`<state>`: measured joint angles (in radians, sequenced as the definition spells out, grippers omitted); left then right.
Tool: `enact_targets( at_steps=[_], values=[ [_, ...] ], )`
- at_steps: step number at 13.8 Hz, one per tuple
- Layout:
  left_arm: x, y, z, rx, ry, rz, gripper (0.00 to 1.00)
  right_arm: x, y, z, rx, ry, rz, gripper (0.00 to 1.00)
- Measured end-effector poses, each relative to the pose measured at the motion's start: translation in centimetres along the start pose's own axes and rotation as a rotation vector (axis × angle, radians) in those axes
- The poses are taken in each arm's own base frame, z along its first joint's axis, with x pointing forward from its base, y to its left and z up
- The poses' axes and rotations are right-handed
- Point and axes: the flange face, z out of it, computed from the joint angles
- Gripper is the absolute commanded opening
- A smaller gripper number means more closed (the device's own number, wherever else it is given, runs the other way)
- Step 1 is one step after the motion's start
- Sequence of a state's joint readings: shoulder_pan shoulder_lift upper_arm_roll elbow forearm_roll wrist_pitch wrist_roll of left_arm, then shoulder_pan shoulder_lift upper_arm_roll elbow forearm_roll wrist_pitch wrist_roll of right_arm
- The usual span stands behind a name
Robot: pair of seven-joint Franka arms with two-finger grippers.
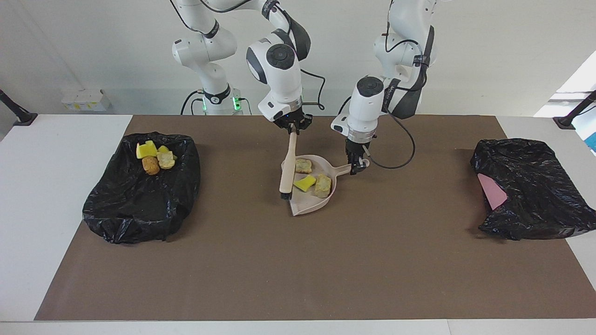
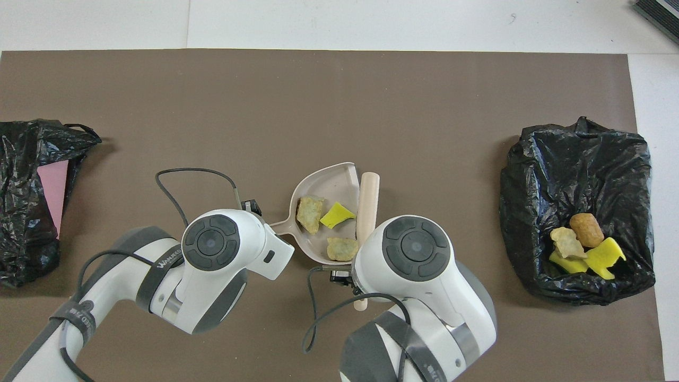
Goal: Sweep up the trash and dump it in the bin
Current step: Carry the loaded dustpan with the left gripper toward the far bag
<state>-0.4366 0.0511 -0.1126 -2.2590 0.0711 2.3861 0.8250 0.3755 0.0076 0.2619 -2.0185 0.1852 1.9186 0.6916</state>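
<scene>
Now three pieces of trash (image 1: 313,179) lie in the dustpan (image 1: 311,204), four more in the black bin bag (image 1: 139,195) at the right arm's end.
The left gripper (image 1: 356,165) is closed on the dustpan handle, the right gripper (image 1: 292,129) on the brush (image 1: 287,167). The pieces look light and soft, so I think carrying by the handle, held level, is best.

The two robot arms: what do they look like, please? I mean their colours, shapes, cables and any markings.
Both arms are glossy white with rounded segments and dark grey joint sections. Each wrist ends in a round dark grey cap with concentric rings. The left gripper and right gripper are small and black. A loose black cable loops from each wrist. Grey lettering marks the left arm's forearm band, and green lights glow near the bases.
</scene>
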Motion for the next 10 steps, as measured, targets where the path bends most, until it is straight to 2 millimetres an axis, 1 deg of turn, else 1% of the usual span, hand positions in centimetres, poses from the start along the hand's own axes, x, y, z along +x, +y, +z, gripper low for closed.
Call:
enact_targets(
  at_steps=[2,3,5,10],
  values=[
    [-0.7,-0.9,0.0,0.005,0.004,-0.021,0.0,0.4,0.0,-1.2,-0.02,0.016,-0.045,0.0],
    [-1.1,-1.6,0.0,0.009,0.006,-0.034,0.0,0.5,0.1,-1.4,-0.035,0.025,-0.075,0.0],
    [-2.2,-3.9,-0.1,0.017,0.011,-0.047,0.0,0.4,0.1,-1.3,-0.058,0.03,-0.133,0.0],
    [-6.1,-9.7,0.0,0.02,0.01,-0.055,0.0,-0.5,-0.2,-0.4,-0.073,0.021,-0.165,0.0]
  ],
)
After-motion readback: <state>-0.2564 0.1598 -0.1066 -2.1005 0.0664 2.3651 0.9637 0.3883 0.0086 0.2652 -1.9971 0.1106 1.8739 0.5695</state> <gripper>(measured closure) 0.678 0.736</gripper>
